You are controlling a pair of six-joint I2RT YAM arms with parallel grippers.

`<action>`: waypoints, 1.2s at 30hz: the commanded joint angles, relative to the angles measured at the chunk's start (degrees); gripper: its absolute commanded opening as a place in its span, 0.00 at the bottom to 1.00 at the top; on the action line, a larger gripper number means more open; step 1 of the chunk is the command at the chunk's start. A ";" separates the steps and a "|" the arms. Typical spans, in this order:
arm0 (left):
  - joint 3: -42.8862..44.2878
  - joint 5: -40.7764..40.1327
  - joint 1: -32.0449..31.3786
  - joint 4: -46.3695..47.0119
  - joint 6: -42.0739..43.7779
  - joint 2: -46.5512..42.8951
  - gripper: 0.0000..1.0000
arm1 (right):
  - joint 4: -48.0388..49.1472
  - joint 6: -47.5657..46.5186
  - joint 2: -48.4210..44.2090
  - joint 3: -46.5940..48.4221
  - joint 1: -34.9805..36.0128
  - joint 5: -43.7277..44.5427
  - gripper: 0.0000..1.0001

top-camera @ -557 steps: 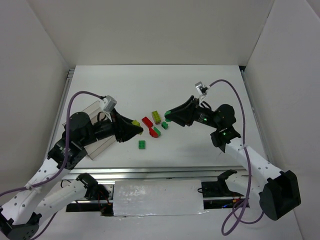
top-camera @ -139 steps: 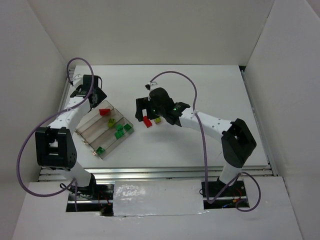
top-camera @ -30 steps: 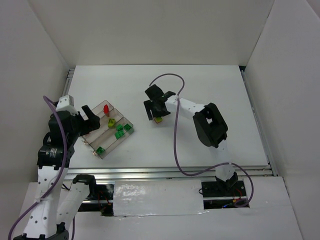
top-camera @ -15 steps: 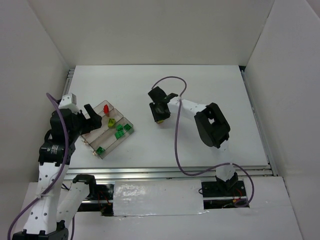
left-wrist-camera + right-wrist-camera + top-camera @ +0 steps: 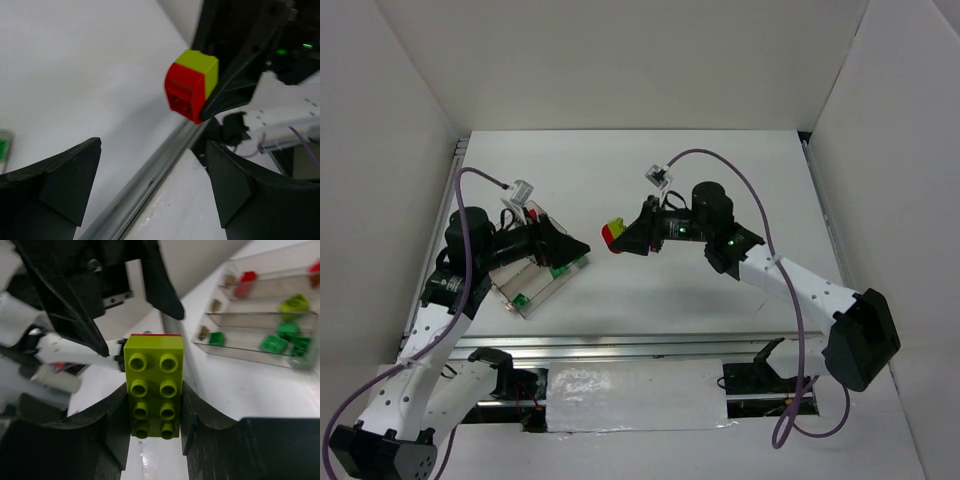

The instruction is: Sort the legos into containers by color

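L gripper (image 5: 570, 250) hangs over tray's (image 5: 510, 285) right end, jaws wide, empty. Tray holds red, yellow-green and green legos (image 5: 274, 342), one colour per trough. Right of tray, R gripper (image 5: 625, 240) clamps yellow-green brick (image 5: 154, 385) stuck on red brick (image 5: 184, 92); L gripper sits btwn them and tray.

A narrow gap separates the left fingers (image 5: 572, 247) from the brick stack (image 5: 612, 235); the tray (image 5: 535, 290) blocks beneath; the far table (image 5: 620, 165) lies open.
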 commanded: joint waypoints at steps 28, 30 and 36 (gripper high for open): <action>2.07 12.66 -12.21 25.09 -5.79 -0.84 0.18 | 30.20 13.51 -1.32 -3.01 7.64 -13.43 0.45; 1.89 12.84 -12.21 24.74 -5.17 -1.64 0.09 | 30.03 13.08 -2.20 -3.27 7.20 -13.87 0.64; 1.54 13.72 -12.21 22.28 -2.71 -3.22 0.00 | 28.80 11.84 -5.10 -4.33 4.92 -12.99 0.56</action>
